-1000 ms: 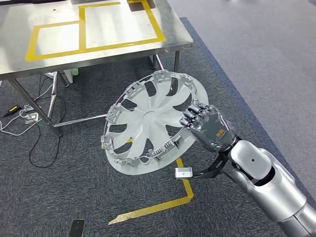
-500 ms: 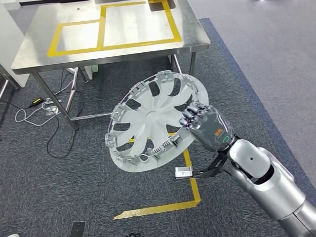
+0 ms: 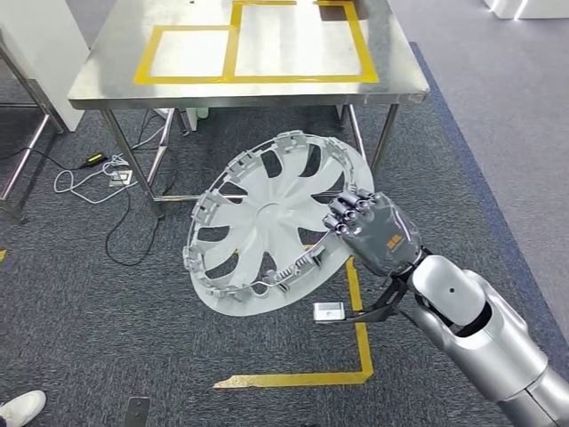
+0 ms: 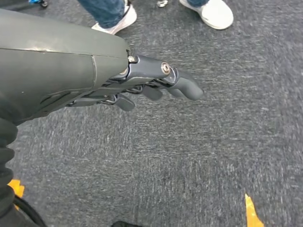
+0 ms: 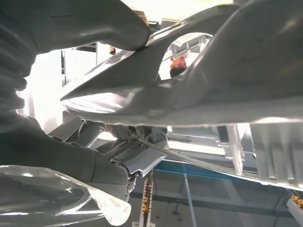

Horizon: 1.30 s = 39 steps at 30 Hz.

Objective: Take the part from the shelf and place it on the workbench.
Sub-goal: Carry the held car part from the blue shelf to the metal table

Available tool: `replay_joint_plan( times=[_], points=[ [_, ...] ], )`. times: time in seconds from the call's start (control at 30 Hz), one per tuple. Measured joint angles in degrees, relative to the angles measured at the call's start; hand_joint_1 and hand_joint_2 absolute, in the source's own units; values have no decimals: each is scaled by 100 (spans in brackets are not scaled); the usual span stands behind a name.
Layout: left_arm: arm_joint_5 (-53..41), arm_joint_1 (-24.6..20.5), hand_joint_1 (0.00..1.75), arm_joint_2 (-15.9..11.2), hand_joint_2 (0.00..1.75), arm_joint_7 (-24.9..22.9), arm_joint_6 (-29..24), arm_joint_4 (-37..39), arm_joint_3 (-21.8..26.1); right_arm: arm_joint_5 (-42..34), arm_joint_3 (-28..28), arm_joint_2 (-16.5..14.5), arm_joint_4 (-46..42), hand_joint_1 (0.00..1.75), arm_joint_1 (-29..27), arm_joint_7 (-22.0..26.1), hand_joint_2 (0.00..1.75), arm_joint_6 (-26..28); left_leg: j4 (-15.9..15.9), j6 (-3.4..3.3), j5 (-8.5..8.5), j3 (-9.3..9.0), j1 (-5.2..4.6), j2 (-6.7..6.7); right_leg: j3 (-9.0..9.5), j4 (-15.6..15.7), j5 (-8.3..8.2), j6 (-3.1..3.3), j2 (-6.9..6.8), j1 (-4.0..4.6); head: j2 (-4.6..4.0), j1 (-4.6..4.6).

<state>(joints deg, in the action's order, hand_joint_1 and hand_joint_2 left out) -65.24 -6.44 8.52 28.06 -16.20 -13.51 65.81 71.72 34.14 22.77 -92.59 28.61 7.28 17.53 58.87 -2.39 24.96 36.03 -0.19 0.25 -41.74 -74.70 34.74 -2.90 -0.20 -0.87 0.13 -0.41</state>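
The part is a pale grey wheel cover [image 3: 268, 222] with curved spokes and clips round its rim. My right hand [image 3: 372, 231] grips its near right edge and holds it tilted in the air above the carpet, short of the workbench. In the right wrist view the cover passes between my thumb [image 5: 89, 23] and fingers. The steel workbench [image 3: 396, 84] stands ahead, its top marked with yellow tape rectangles [image 3: 231, 49]. My left hand [image 4: 143, 85] hangs over the carpet with fingers stretched out and nothing in it.
Yellow tape lines [image 3: 359, 329] run across the dark carpet in front of me. Cables and a power strip [image 3: 110, 173] lie under the bench's left side. A white cabinet [image 3: 34, 44] stands at far left. A person's shoe [image 3: 20, 407] shows at bottom left, more feet [image 4: 210, 12] behind me.
The camera has moved: the workbench has shifted right and is now more squarely ahead. My right hand keeps its grip on the wheel cover in the same pose.
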Motion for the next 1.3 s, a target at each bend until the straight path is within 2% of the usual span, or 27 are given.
replay_joint_plan(
  times=[0.03,0.1,0.13,0.17,0.27,0.33,0.37,0.43,0.47,0.53,0.6,0.67,0.7,0.73,0.8,0.83,0.87,0.9,0.97,1.0,1.03,1.07,1.1,1.13,1.17,1.23,1.3],
  points=[
    [3,1,0,3,175,1,2,0,0,4,0,0,2,175,-5,-2,175,-2,3,2,4,-8,0,-26,63,216,-193,8,1,0,0,0],
    [6,0,0,6,175,6,6,0,0,10,-7,0,5,175,-2,-4,175,-6,17,23,21,-17,-10,-66,389,994,-617,33,1,3,0,0],
    [5,-1,0,7,175,13,16,0,0,10,-11,0,4,175,5,-7,175,-6,31,43,30,-11,-19,-80,544,1316,-733,50,1,7,0,-6],
    [1,0,0,7,175,25,36,0,0,11,-16,0,4,175,9,-9,175,-5,41,67,33,-2,-28,-89,639,1506,-773,65,3,13,0,-10],
    [-14,8,0,2,175,77,118,0,-1,19,-22,1,3,175,8,-8,175,-3,60,147,45,14,-20,-97,696,1596,-767,138,3,17,0,-10],
    [-20,10,0,-7,175,104,144,0,-3,26,-36,4,3,175,8,-8,175,-2,252,220,191,86,-5,-87,716,1614,-776,204,-5,-5,0,-24],
    [-21,10,0,-11,175,111,150,0,-4,29,-43,5,3,175,9,-9,175,-2,516,256,345,198,9,-81,725,1618,-775,228,-9,-15,0,-30],
    [-22,12,0,-9,175,114,158,0,-4,36,-53,7,3,175,10,-9,175,-2,1255,310,679,527,37,-75,733,1617,-761,254,-9,-16,0,-39],
    [-22,14,0,-8,175,114,160,0,-4,42,-55,7,3,175,10,-9,175,-3,1540,326,757,661,50,-74,740,1616,-752,257,-8,-16,0,-38],
    [-25,19,0,-7,175,114,160,0,-4,51,-57,7,3,175,8,-8,175,-5,1664,338,684,726,68,-72,760,1616,-735,254,-4,-17,0,-41],
    [-26,20,0,-8,175,114,160,0,-4,52,-57,7,3,175,8,-7,175,-7,1564,337,583,683,75,-71,770,1615,-726,249,-2,-17,0,-42],
    [-26,20,0,-8,175,114,160,0,-5,52,-57,7,3,175,8,-7,175,-7,1543,336,569,674,75,-71,772,1615,-725,248,-2,-17,0,-42],
    [-27,19,0,-9,175,114,160,0,-6,54,-57,7,3,175,8,-7,175,-7,1370,329,474,593,75,-69,783,1615,-719,241,-2,-18,0,-42],
    [-28,19,0,-11,175,114,160,0,-7,56,-59,7,3,175,10,-6,175,-7,1065,313,321,450,75,-65,801,1616,-706,228,-2,-19,0,-42],
    [-31,20,0,-11,175,111,166,1,-14,63,-70,7,3,175,38,-6,175,-9,318,189,112,91,60,-64,838,1606,-677,118,-5,-8,0,-36],
    [-31,21,0,-11,175,110,169,1,-19,67,-76,7,3,175,55,-6,175,-11,103,120,98,-29,55,-68,818,1555,-645,64,-3,-5,0,-26],
    [-30,19,0,-11,175,109,175,1,-24,69,-83,7,3,175,76,-7,175,-15,19,51,146,-89,48,-74,743,1415,-582,17,0,0,0,-10],
    [-29,15,0,-13,175,109,180,0,-28,71,-85,6,3,175,85,-7,175,-17,10,15,158,-121,49,-80,597,1165,-474,8,4,-3,0,1],
    [-31,10,0,-11,175,109,195,0,-34,71,-90,5,3,175,93,-8,175,-21,10,-33,206,-161,26,-82,156,430,-220,0,11,-1,0,16],
    [-32,14,0,-9,175,109,199,1,-35,71,-89,4,3,175,87,-8,175,-23,11,-46,237,-191,13,-84,-57,125,-148,-2,12,0,0,15],
    [-34,21,0,-8,175,109,202,1,-37,71,-89,4,3,175,78,-7,175,-28,11,-51,276,-236,3,-89,-195,-16,-174,-2,12,2,0,15],
    [-35,27,0,-8,175,109,202,1,-37,71,-88,4,3,175,69,-7,175,-34,12,-50,319,-295,-5,-97,-225,63,-314,7,11,3,0,16],
    [-35,30,0,-8,175,109,202,1,-37,72,-88,5,3,175,60,-6,175,-39,12,-44,368,-364,-10,-104,-154,331,-543,21,11,4,0,16],
    [-35,33,0,-8,175,109,202,0,-37,72,-90,5,3,175,55,-6,175,-44,10,-34,423,-431,-13,-110,-20,728,-815,42,9,9,0,17],
    [-35,30,0,-7,175,110,202,1,-37,72,-93,5,3,175,54,-7,175,-46,9,-15,472,-488,-16,-113,110,1078,-984,61,7,25,0,10],
    [-35,21,0,-6,175,110,203,2,-38,71,-102,5,-1,175,66,-9,175,-48,-7,48,553,-545,-13,-109,311,1506,-1067,118,10,65,0,-7],
    [-35,11,0,-7,175,109,204,2,-39,72,-110,4,-9,175,78,-7,175,-48,4,113,574,-595,-11,-102,422,1595,-982,187,17,78,0,-18]
  ],
)
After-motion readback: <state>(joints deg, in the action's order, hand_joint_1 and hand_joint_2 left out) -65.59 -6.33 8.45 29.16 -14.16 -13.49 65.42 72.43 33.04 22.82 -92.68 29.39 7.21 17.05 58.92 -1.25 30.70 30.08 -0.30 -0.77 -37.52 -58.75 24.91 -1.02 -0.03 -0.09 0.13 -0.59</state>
